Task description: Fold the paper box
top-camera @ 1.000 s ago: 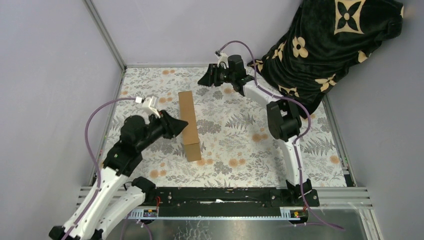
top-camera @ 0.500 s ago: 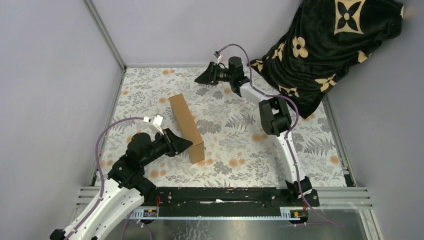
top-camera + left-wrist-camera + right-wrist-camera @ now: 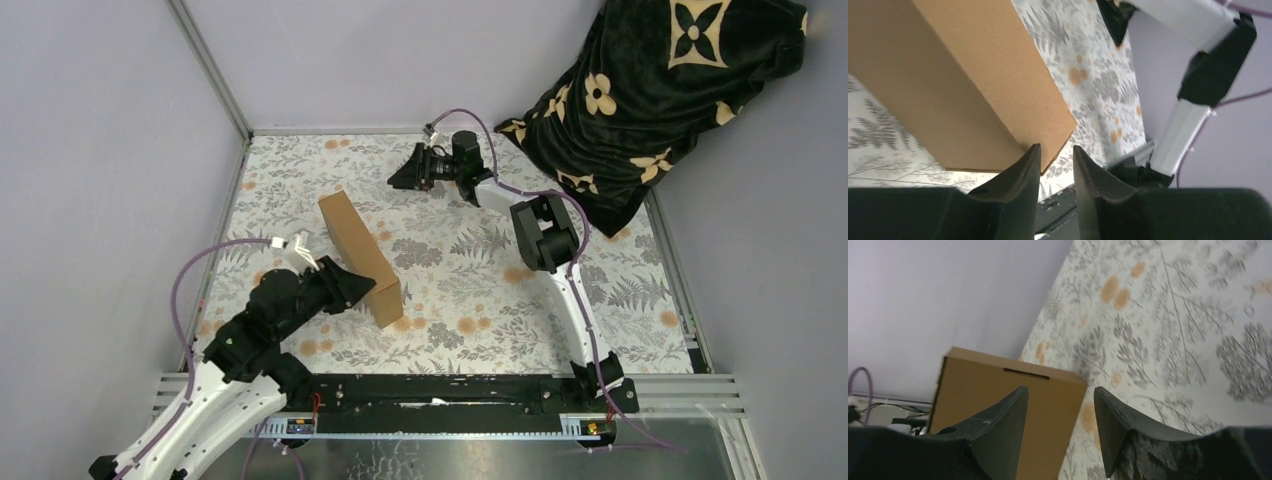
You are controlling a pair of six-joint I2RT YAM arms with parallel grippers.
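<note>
A bench (image 3: 470, 270) under a pale sheet printed with grey ferns and orange blossoms fills the middle. At its far right corner a black blanket (image 3: 660, 90) with cream flower motifs is heaped up, spilling onto the bench edge. Plain lilac walls (image 3: 100, 150) stand left, far and right. A slanting aluminium post (image 3: 210, 70) rises at the far left corner. A ribbed metal rail (image 3: 690, 385) runs along the near edge.

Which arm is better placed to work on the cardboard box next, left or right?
Left, probably. The left gripper sits at the near corner of the paper box, jaws slightly apart, while the right gripper hangs open beyond its far end, touching nothing.
</note>
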